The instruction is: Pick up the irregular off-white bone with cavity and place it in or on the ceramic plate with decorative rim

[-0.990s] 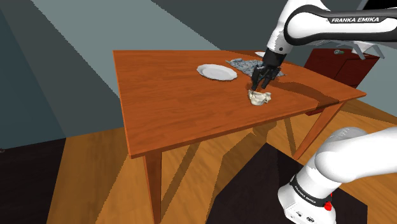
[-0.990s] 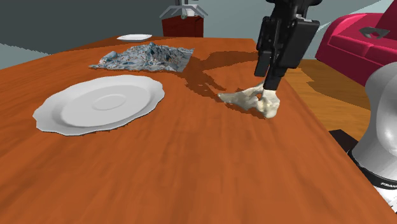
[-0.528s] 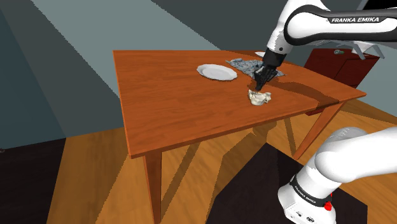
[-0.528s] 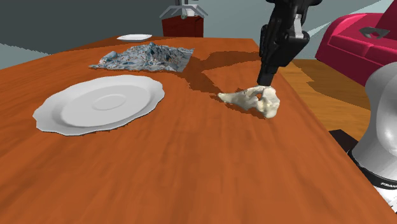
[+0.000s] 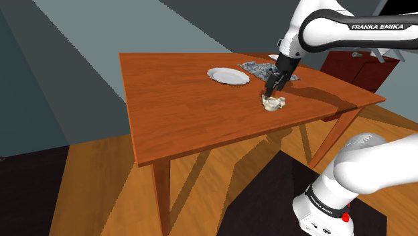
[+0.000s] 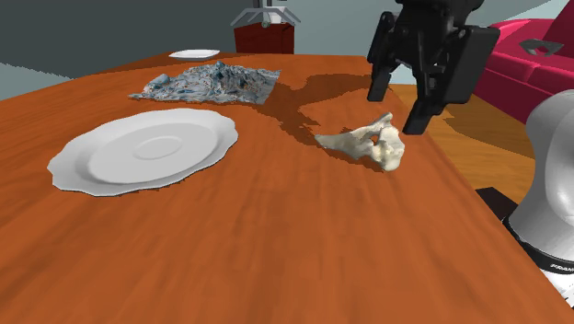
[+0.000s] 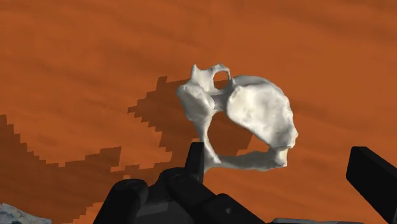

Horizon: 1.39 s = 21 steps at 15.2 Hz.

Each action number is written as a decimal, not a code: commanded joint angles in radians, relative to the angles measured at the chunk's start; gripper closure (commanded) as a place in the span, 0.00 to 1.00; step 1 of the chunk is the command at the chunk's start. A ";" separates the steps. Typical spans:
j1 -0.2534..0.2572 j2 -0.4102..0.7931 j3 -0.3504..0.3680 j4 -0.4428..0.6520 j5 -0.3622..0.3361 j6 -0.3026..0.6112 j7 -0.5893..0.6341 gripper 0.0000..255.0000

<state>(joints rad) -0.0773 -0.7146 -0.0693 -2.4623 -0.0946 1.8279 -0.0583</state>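
One off-white bone lies on the table near the white plate in the shoulder view, the pincer just above it. From the second exterior view, the pincer hangs released over the bone. In the wrist view, its parted fingers touch nothing.

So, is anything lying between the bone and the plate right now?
No. In the second exterior view the stretch between the bone and the plate is bare table, with only the arm's shadow falling across it.
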 commanded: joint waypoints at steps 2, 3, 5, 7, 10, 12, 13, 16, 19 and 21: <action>0.048 -0.106 0.031 -0.087 -0.097 0.044 -0.149 0.00; 0.113 -0.239 0.036 -0.192 -0.204 0.093 -0.332 0.00; 0.125 -0.255 0.028 -0.217 -0.225 0.112 -0.353 0.00; 0.121 -0.247 0.020 -0.239 -0.233 0.142 -0.351 0.00; 0.114 -0.233 0.008 -0.269 -0.246 0.188 -0.348 0.00; 0.110 -0.224 0.002 -0.285 -0.254 0.213 -0.346 0.00; 0.110 -0.225 0.002 -0.285 -0.254 0.213 -0.346 0.00; 0.110 -0.224 0.002 -0.285 -0.254 0.213 -0.346 0.00; 0.110 -0.225 0.002 -0.285 -0.254 0.213 -0.346 0.00; 0.110 -0.225 0.002 -0.285 -0.254 0.213 -0.346 1.00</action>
<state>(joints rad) 0.0322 -0.9394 -0.0674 -2.7465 -0.3484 2.0408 -0.4044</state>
